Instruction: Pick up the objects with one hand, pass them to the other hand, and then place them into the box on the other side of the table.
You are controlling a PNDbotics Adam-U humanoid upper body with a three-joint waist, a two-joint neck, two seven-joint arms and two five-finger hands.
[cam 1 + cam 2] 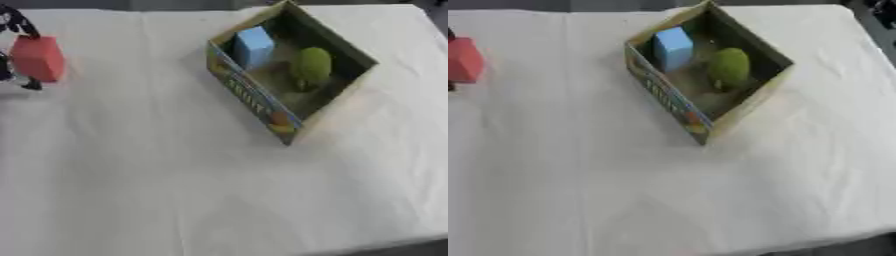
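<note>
At the far left edge, my left hand point(12, 24) holds a red block point(39, 57) just above the white table, with dark fingers showing above and below it. The open cardboard box point(249, 96) sits askew at the upper middle, a printed side facing me. Inside it stand a light blue block point(254, 46) and a green rounded object point(311, 65). A dark shape at the upper right corner looks like my right hand point(881, 7), and little of it shows.
A white cloth point(175, 190) covers the table. Its near edge runs along the bottom right, with dark floor beyond. The far edge lies just behind the box.
</note>
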